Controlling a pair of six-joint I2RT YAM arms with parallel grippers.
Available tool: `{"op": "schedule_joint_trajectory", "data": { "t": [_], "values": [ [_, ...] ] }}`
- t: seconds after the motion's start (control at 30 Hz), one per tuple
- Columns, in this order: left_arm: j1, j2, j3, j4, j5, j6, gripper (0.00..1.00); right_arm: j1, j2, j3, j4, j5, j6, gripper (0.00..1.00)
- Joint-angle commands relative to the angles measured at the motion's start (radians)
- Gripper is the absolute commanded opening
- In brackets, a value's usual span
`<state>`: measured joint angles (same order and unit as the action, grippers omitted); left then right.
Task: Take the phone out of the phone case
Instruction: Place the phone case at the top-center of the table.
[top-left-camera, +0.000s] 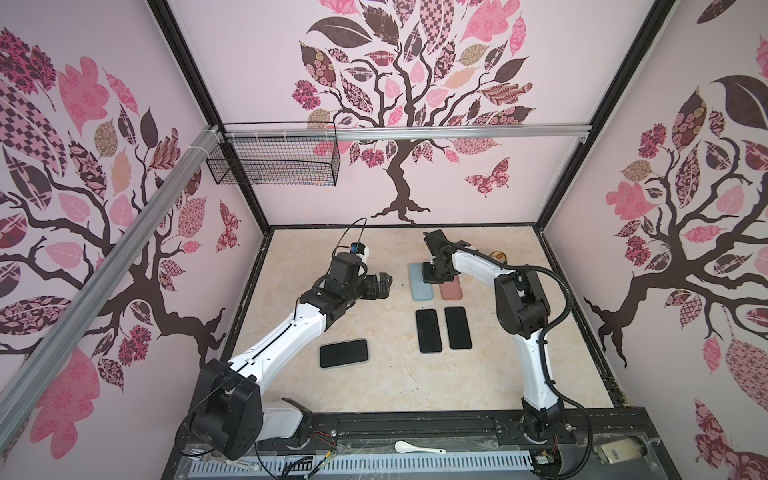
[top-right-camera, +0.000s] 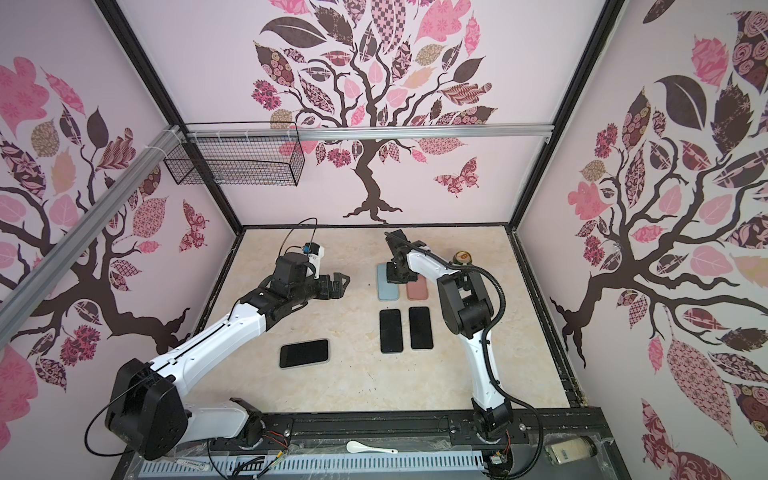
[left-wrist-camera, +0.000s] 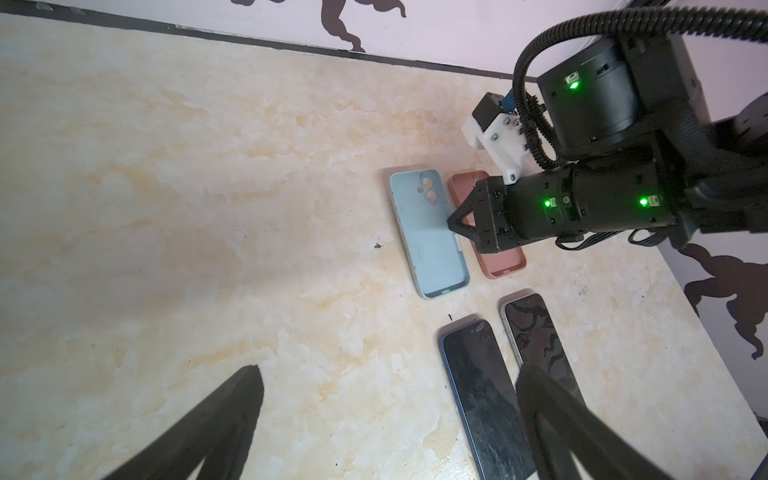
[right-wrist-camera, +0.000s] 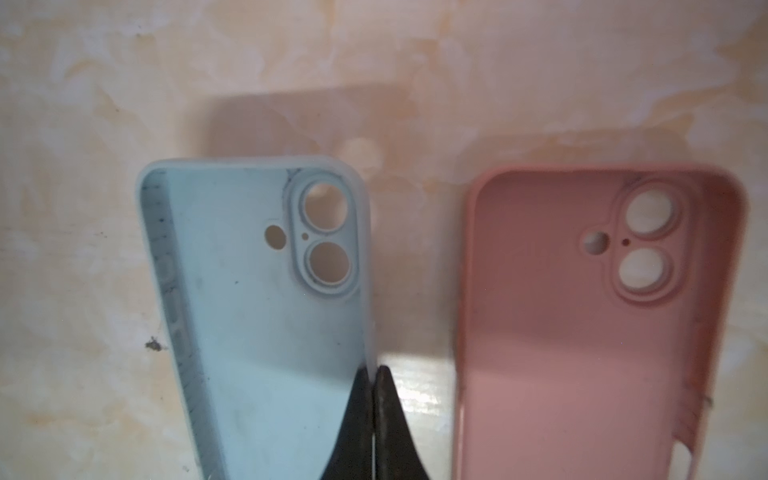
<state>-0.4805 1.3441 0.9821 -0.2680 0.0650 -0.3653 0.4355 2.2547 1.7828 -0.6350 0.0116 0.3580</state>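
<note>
Marbled table (top-left-camera: 374, 390), tree-papered booth: right gripper (right-wrist-camera: 374, 372) has the blue case (right-wrist-camera: 257, 332) by its edge.
Up front, a white spoon (top-left-camera: 417, 448) lies on the base rail. Next, a dark phone (top-left-camera: 344, 353) lies crosswise beside the left arm; cased or not, I can't tell. Past it, two phones (top-left-camera: 428, 331) lie caseless, side by side. The left gripper (top-right-camera: 343, 286) hovers spread wide, holding nothing. Farther on, the right gripper is clenched on the empty blue case's long wall, its wrist hiding part of that case and the pink case (top-left-camera: 451, 289) just beside it. A small can (top-left-camera: 497, 254) stands behind; a wire basket (top-left-camera: 274, 166) hangs on the wall.
</note>
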Motion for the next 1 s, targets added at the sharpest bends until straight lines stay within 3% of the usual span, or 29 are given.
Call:
{"op": "schedule_joint_trajectory", "data": {
  "t": [0.0,0.1,0.3,0.57,0.8,0.97],
  "values": [
    [0.002,0.016,-0.01,-0.017,-0.009,0.014,0.98,-0.005,0.044,0.043,-0.041,0.034,0.01,0.0],
    [0.002,0.022,-0.008,-0.019,-0.01,0.014,0.98,-0.005,0.051,0.044,-0.037,0.028,0.011,0.0],
    [0.002,0.028,-0.003,-0.031,-0.015,0.016,0.98,-0.006,0.057,0.046,-0.031,0.015,0.019,0.15],
    [0.001,0.004,-0.006,-0.061,-0.052,0.013,0.98,-0.006,0.046,0.058,-0.04,-0.003,0.021,0.18],
    [0.0,-0.137,-0.021,-0.182,-0.167,-0.014,0.98,-0.007,-0.049,0.076,-0.085,-0.05,0.018,0.32],
    [-0.003,-0.277,-0.082,-0.285,-0.196,-0.1,0.98,0.005,-0.209,-0.087,0.009,-0.133,0.026,0.43]
  ]
}}
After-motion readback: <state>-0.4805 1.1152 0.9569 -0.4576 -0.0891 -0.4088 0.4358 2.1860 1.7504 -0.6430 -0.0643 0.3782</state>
